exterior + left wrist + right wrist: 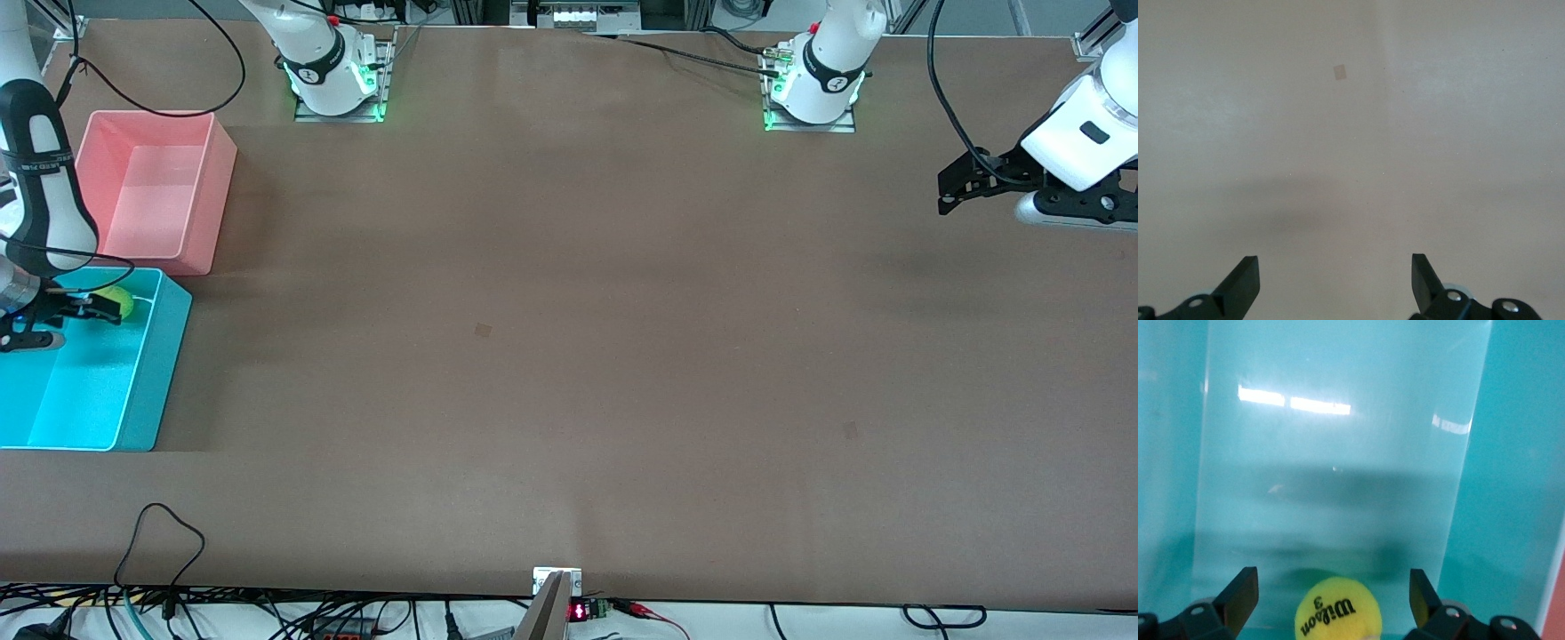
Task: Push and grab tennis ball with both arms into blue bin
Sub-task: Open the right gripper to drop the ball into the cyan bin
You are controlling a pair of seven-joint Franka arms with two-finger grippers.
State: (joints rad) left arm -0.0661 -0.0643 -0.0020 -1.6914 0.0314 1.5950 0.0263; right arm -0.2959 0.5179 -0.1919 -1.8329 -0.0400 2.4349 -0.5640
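Brown table; fuzzy yellow-green tennis ball [1338,610]

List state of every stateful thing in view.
tennis ball: between the open jaws, not gripped, inside the bin
blue bin: upright, holds the ball
pink bin: upright, nothing in it
right gripper: open, in the blue bin
left gripper: open, waiting over bare table

Colours on the brown table [569,356]

Yellow-green tennis ball [1338,609] with black lettering; cyan blue bin [156,373]; pink bin [213,191]; white arms with black end effectors.
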